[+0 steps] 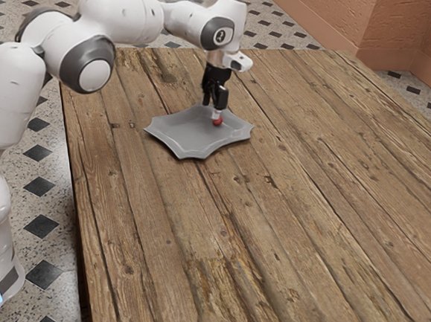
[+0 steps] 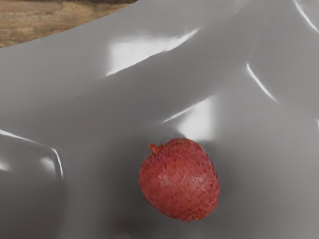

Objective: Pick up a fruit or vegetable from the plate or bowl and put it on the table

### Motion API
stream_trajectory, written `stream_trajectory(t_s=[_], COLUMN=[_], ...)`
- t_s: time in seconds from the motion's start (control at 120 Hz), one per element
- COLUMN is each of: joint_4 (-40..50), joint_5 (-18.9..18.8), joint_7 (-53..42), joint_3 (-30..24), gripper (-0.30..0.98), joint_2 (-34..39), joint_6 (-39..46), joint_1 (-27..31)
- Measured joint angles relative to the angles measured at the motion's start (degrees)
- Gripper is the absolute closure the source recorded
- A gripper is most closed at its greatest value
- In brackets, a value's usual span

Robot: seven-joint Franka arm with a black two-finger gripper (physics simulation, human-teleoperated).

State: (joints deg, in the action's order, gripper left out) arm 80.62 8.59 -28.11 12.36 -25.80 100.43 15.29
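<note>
My gripper (image 1: 212, 110) points down over the grey plate, its two black fingers apart, so it is open. Just at the nearer fingertip, low over the plate's inner surface, is a small red fruit (image 1: 218, 122); whether the finger touches it I cannot tell. The grey plate (image 1: 188, 143) has a wavy, pointed rim and lies on the wooden table. From the wrist, the red fruit (image 2: 179, 180) looks like a lychee with bumpy skin and a short stem stub, resting on the glossy plate (image 2: 79, 104).
The wooden table (image 1: 280, 223) extends around the plate, with its long edge toward the arm's base at the exterior view's left. An orange-brown wall (image 1: 368, 15) stands beyond the table at the upper right of the exterior view.
</note>
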Motion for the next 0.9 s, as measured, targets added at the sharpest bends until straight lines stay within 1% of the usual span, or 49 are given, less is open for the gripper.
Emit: stream_trajectory(t_s=[0.333, 0.383, 0.492, 0.558, 0.683, 0.817, 0.9], joint_4=[0.33, 0.32, 0.35, 0.35, 0.35, 0.35, 0.35], joint_5=[1.08, 1.1, 1.13, 1.13, 1.14, 1.11, 1.05], joint_7=[1.41, 1.57, 1.84, 1.99, 2.24, 2.47, 2.58], joint_3=[-0.15, -0.2, -0.23, -0.28, -0.39, -0.41, -0.41], gripper=[0.03, 0.09, 0.25, 0.31, 0.38, 0.48, 0.47], joint_2=[-1.47, -1.56, -1.65, -1.65, -1.67, -1.79, -1.83], joint_6=[3.59, 3.81, 4.14, 4.27, 4.42, 4.52, 4.57], joint_1=[0.0, 0.0, 0.0, 0.0, 0.0, 0.0, 0.0])
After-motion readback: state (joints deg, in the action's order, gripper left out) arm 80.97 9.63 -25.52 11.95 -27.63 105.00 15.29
